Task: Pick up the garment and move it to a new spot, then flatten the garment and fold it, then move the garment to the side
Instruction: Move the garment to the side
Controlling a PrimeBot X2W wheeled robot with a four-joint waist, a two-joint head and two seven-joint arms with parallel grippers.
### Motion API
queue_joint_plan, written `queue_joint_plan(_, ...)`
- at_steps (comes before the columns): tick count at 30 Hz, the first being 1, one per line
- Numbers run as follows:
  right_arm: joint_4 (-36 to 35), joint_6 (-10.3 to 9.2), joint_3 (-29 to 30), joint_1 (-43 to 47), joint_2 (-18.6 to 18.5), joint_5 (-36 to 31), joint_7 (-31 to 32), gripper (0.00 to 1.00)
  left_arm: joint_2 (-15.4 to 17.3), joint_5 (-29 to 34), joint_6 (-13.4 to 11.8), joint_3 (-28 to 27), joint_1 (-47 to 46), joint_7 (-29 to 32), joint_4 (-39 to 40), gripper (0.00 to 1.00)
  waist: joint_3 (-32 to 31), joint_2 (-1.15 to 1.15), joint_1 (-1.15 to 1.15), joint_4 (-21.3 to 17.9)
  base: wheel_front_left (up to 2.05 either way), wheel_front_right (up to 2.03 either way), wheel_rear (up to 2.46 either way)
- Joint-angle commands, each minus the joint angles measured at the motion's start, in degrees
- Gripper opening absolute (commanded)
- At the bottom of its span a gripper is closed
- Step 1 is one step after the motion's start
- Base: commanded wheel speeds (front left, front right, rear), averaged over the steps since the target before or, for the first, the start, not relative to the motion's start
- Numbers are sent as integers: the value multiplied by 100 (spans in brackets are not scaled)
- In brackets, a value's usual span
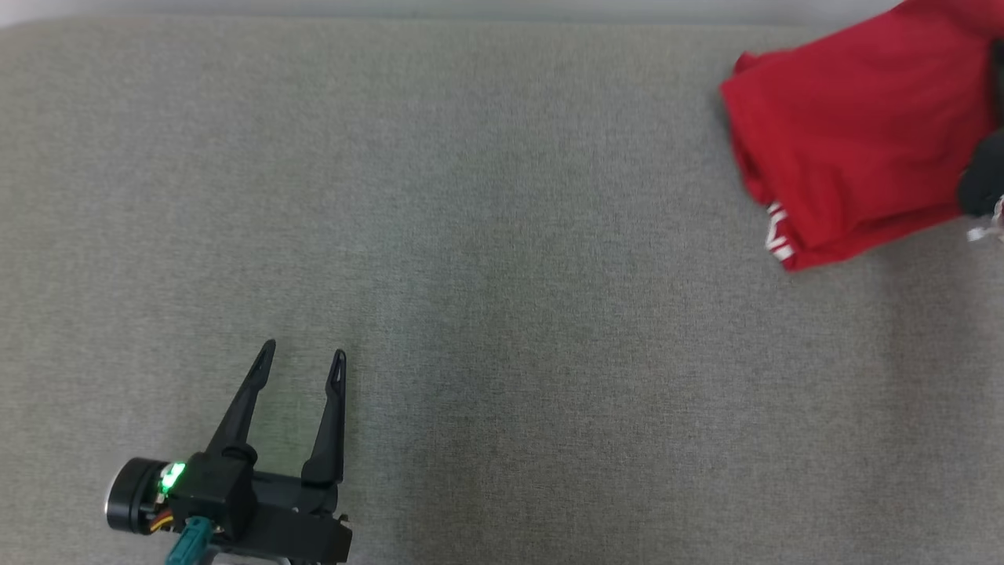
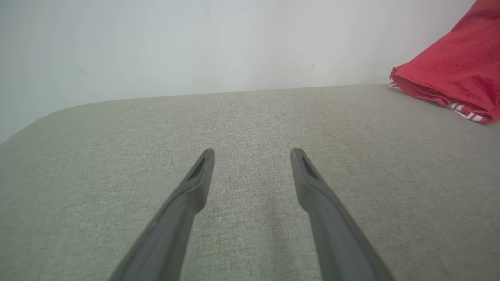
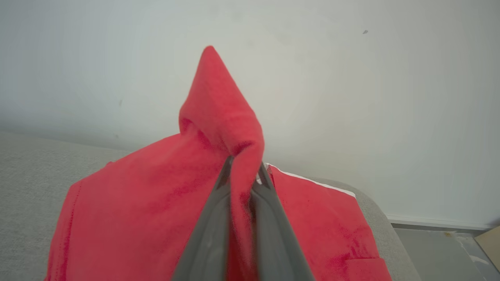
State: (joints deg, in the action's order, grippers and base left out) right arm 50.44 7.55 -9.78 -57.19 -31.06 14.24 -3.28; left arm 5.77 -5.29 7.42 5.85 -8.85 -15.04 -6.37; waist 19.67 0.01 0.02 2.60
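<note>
Jaws of the right gripper (image 3: 244,168) narrow, pinching a raised fold of the red garment (image 1: 855,149) at the cushion's (image 1: 502,275) far right corner; left gripper (image 1: 304,350) wide, empty, near its front left; step probably the move aside; next: lower, release.

The garment (image 1: 855,133) lies on the desk (image 1: 502,275) at the upper right of my head frame, one fold of it caught up in my right claw (image 3: 245,166). My left claw (image 1: 304,349) sits at lower left, well apart.
</note>
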Motion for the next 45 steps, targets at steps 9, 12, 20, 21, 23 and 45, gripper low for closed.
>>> queue_joint_plan(9,-320,-17,79,-572,-606,-172,411,0,286,-146,0,150,-93,-10,426,100,524,-1,-2,-328,0,0,0)
queue_joint_plan(12,-409,-17,109,-721,-723,-244,635,0,362,-160,1,187,-105,-9,626,100,628,-1,-2,-421,0,0,0)
queue_joint_plan(20,-615,-17,89,-1002,-1101,-451,951,0,492,-233,0,89,-172,-10,1208,100,976,-1,-2,-639,0,0,0)
queue_joint_plan(21,-626,-17,91,-999,-1114,-472,966,0,505,-230,0,81,-169,-9,1250,100,1009,-1,-2,-662,0,0,0)
queue_joint_plan(23,-640,-17,95,-966,-1176,-499,1009,0,530,-226,0,52,-161,-9,1332,100,1070,-1,-2,-708,0,0,0)
queue_joint_plan(45,-643,-17,246,-635,-1140,-845,817,100,524,-285,-1,-77,-164,-10,1240,100,1050,-1,-2,-730,0,0,0)
